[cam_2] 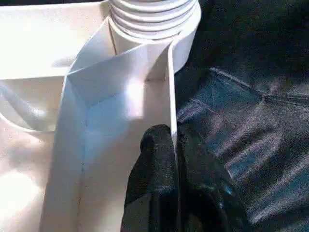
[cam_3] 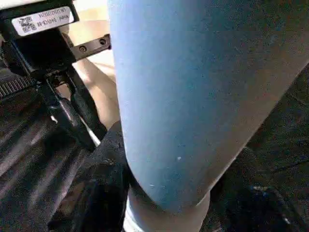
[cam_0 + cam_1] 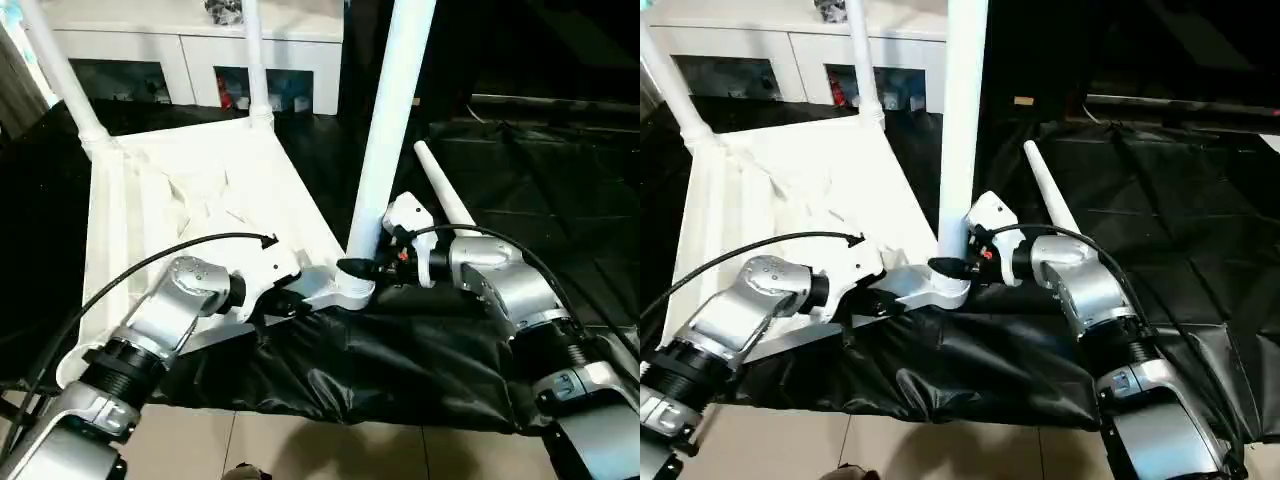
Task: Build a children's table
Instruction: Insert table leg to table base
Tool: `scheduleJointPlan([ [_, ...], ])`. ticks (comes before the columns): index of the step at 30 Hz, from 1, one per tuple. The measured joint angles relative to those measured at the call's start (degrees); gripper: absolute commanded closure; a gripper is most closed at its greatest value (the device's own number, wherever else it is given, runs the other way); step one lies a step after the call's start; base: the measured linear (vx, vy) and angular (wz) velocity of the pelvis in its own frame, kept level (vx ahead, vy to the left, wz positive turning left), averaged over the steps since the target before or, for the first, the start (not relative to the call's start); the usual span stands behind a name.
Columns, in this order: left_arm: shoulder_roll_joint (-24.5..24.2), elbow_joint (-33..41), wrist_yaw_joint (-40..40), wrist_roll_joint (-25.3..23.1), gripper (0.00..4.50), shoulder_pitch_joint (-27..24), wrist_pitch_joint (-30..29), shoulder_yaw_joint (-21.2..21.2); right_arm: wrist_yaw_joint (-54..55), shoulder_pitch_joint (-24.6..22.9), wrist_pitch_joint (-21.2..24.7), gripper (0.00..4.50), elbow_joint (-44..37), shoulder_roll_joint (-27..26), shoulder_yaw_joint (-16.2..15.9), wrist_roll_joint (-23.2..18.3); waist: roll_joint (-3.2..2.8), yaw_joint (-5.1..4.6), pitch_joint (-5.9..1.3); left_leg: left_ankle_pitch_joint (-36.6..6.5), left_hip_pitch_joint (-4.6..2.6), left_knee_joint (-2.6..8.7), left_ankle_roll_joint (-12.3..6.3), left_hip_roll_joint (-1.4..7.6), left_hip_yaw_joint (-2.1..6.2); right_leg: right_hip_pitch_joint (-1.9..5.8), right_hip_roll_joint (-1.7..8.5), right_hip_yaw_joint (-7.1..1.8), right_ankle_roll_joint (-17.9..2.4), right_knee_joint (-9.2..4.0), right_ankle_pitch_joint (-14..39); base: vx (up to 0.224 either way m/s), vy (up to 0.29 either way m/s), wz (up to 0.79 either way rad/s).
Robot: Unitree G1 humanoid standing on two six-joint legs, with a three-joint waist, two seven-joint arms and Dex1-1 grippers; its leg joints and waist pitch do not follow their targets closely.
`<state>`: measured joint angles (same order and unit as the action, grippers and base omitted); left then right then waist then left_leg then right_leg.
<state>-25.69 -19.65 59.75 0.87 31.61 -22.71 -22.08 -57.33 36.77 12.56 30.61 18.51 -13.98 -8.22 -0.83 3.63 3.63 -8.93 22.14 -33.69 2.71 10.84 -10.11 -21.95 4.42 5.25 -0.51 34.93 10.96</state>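
The white tabletop [image 3: 200, 200] lies upside down on the black-covered table [image 3: 1160, 200], ribs up. Three legs stand in its corners; one leg [image 3: 1048, 200] lies beside. The left gripper [image 1: 166, 159] pinches the tabletop's rim. The right gripper [image 3: 368, 268] hugs the near leg [image 3: 390, 130]. A white cabinet [image 3: 200, 50] stands behind.

My forearms are brushed silver cylinders with rounded elbow-like housings, each ending toward my body in a black ribbed collar ringed by a silver band. A thin black cable [image 3: 150, 262] arcs over my left forearm [image 3: 175, 305] to a white wrist block; another loops across my right forearm [image 3: 1085, 285]. My left pincer [image 1: 166, 193] has matte black, slightly glossy fingers. Beside it, seen from my right wrist, the mount carries a white label with a small square code, and silver screws.
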Motion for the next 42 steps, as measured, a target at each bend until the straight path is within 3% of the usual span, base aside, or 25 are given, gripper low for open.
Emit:
scheduleJointPlan([
  [4, 1.0, 0.2, -3.4, -0.4, 4.50, 0.0, -3.5, 1.6, 6.8, 1.3, -1.2, 2.63, 3.9, -3.9, 1.8, 0.0, 0.16, -0.65, 0.12, 0.0, -0.20, 0.04, 0.01, 0.00, 0.00, 0.00, 0.00, 0.00, -0.1, 0.04, 0.0, 0.000, 0.000, 0.00],
  [8, 3.4, 1.4, -9.5, -0.9, 4.50, 0.2, -8.3, 3.2, 16.6, 3.7, -2.0, 2.63, 8.1, -8.0, 3.0, 1.1, 0.18, -2.13, 0.58, 0.0, -0.19, 0.01, 0.02, -0.02, 0.35, -0.22, 0.00, 0.29, -0.1, -0.28, 0.0, -0.008, 0.007, -0.05],
  [12, 9.3, 4.9, -19.8, -3.2, 4.50, 0.2, -17.9, 6.2, 30.0, 7.9, -2.0, 2.63, 14.5, -13.5, 5.4, 1.8, 0.13, -3.77, 1.07, 0.0, -0.15, 0.09, 0.03, -0.12, 0.88, -0.38, 0.01, 0.68, -0.1, -1.12, 0.0, -0.027, 0.032, -0.20],
  [17, 16.2, 7.9, -30.1, -5.3, 4.50, -0.3, -24.1, 7.9, 41.2, 12.3, -2.1, 2.63, 20.5, -17.5, 7.5, 2.1, 0.42, -5.05, 1.32, -0.1, -0.08, 0.16, 0.14, -0.58, 1.78, -0.60, 0.05, 0.93, -0.1, -1.93, 0.0, -0.008, 0.022, -0.11],
  [31, 17.5, 8.8, -34.3, -5.7, 4.50, -0.6, -25.2, 8.4, 44.9, 14.4, -5.8, 2.63, 25.3, -19.9, 8.1, 3.8, 0.66, -4.95, 1.35, -0.2, -0.22, 0.74, 0.25, -0.81, 1.76, -1.26, 0.10, 0.70, -0.1, -1.93, 0.0, 0.000, 0.000, 0.00],
  [32, 17.2, 8.9, -34.1, -5.7, 4.50, -0.6, -25.1, 8.2, 44.5, 14.4, -6.1, 2.07, 25.3, -19.9, 8.3, 3.7, 0.67, -4.95, 1.36, -0.2, -0.22, 0.74, 0.25, -0.81, 1.76, -1.27, 0.10, 0.70, -0.1, -1.94, 0.0, 0.000, 0.000, 0.00],
  [33, 17.0, 8.9, -33.7, -5.6, 4.50, -0.6, -24.9, 8.0, 44.3, 14.4, -6.3, 1.93, 25.3, -20.0, 8.7, 3.7, 0.69, -4.94, 1.37, -0.2, -0.22, 0.74, 0.25, -0.82, 1.76, -1.28, 0.10, 0.69, -0.1, -1.94, 0.0, 0.000, 0.000, 0.00],
  [35, 16.5, 9.4, -32.6, -5.4, 4.50, -0.6, -24.5, 7.4, 44.2, 14.0, -6.1, 1.90, 26.8, -19.9, 9.0, 3.7, 0.76, -4.79, 1.44, -0.2, -0.18, 0.77, 0.26, -0.83, 1.76, -1.30, 0.10, 0.67, -0.1, -1.95, 0.0, 0.000, 0.000, 0.00],
  [39, 14.8, 9.8, -30.2, -4.9, 4.50, -0.6, -23.1, 6.6, 43.8, 14.2, -6.6, 1.44, 27.6, -19.8, 9.2, 3.8, 0.78, -4.35, 1.58, -0.2, -0.09, 0.84, 0.26, -0.87, 1.66, -1.37, 0.10, 0.51, -0.4, -1.93, -0.2, 0.000, 0.000, 0.00],
  [42, 13.2, 10.2, -27.7, -4.2, 4.50, -0.7, -21.6, 5.9, 43.1, 13.8, -6.9, 1.17, 29.3, -19.6, 9.8, 4.0, 0.77, -3.47, 1.69, -0.2, 0.00, 0.93, 0.26, -0.87, 1.38, -1.51, 0.10, 0.36, -1.1, -1.91, -0.7, 0.000, 0.000, 0.00],
])
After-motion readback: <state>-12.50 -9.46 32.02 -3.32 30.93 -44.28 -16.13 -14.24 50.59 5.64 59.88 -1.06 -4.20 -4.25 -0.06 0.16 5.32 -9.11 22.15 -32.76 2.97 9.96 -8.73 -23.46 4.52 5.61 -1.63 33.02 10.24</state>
